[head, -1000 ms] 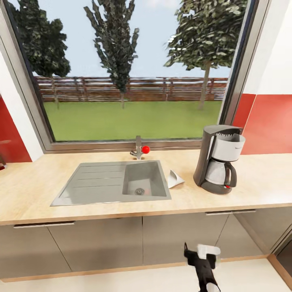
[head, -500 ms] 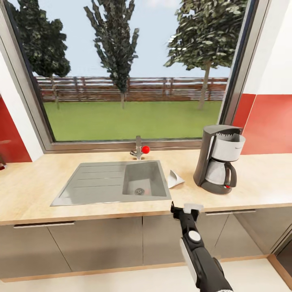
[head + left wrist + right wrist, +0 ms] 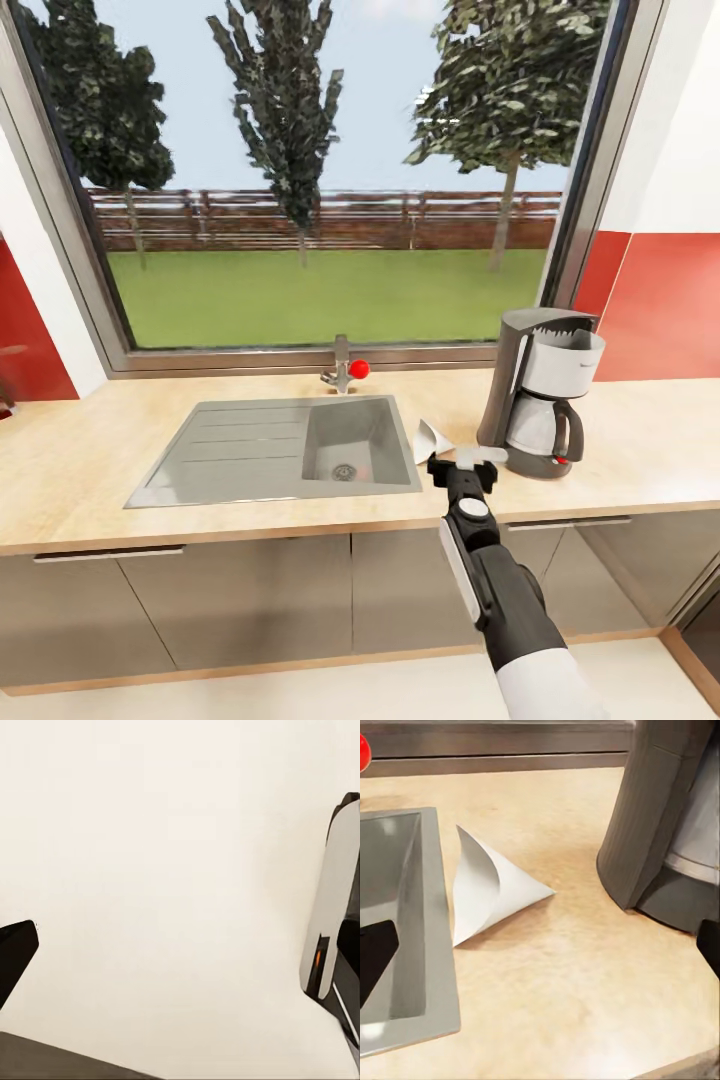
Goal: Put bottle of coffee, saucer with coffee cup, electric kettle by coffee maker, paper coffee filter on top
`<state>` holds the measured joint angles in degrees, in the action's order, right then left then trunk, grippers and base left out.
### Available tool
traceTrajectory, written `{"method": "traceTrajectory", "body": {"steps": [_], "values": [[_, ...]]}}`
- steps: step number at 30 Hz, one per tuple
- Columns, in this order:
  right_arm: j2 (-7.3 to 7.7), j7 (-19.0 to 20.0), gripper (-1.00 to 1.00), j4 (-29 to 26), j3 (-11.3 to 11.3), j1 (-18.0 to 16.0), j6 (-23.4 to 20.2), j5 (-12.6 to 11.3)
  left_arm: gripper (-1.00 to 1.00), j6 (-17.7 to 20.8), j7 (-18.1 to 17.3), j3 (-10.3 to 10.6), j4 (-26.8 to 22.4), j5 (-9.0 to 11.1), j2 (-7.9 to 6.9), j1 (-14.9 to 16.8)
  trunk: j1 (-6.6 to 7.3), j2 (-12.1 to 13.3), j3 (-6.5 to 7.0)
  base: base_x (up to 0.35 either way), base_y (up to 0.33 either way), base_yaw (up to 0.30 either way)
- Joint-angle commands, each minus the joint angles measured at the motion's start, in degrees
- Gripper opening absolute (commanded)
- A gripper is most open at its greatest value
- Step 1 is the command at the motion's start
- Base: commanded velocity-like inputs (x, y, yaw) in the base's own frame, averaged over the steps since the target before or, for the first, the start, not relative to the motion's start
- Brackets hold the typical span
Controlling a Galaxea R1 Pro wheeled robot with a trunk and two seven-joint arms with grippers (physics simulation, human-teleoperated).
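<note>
One white paper filter (image 3: 487,892), a folded cone, lies on its side on the countertop (image 3: 90,470) between the sink (image 3: 280,450) and the single coffee maker (image 3: 540,395), at the maker's 9 o'clock. The right gripper (image 3: 463,465) hovers before it, jaws spread, empty. The left gripper is open and empty.

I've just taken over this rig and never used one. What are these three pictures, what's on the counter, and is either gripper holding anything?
It's a simulated wheeled robot with two arms. The head view looks down over the countertop: the right gripper reaches over its front edge toward the paper coffee filter, which lies on its side between the sink and the coffee maker. The right wrist view looks along that gripper's fingers: the filter sits ahead, untouched, fingers apart, nothing held. The left wrist view shows a plain pale surface with dark fingertips at the edges, spread and empty.
</note>
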<state>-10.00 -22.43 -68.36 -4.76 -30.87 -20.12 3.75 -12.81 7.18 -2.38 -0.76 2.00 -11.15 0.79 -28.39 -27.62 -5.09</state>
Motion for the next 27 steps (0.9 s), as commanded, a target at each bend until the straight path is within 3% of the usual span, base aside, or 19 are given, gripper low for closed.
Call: {"method": "traceTrajectory", "body": {"steps": [1,14,16,27], "values": [[0.00,-0.4,1.00,0.0,-0.1,-0.3,-1.0,0.4,1.00,-0.2,0.0,-0.2,0.3,0.2,-0.01,0.0,-0.03,-0.1,-0.12,0.000,0.000,0.000],[0.00,-0.7,1.00,1.1,-0.2,-0.6,-1.8,0.5,1.00,-0.1,0.1,-0.2,2.4,0.2,-0.02,-0.9,-0.03,-0.1,-0.12,0.007,0.000,0.000],[0.00,-0.6,1.00,3.7,-0.2,-0.6,-1.8,0.5,1.00,-0.1,0.1,-0.2,2.6,0.2,-0.01,-1.1,-0.03,-0.1,-0.12,0.215,0.086,0.000],[0.00,-0.6,1.00,4.2,0.3,-0.6,-1.7,0.6,1.00,0.6,0.1,-0.1,2.7,0.2,0.16,-2.3,-0.03,-0.1,-0.12,0.118,0.051,0.000]]}}
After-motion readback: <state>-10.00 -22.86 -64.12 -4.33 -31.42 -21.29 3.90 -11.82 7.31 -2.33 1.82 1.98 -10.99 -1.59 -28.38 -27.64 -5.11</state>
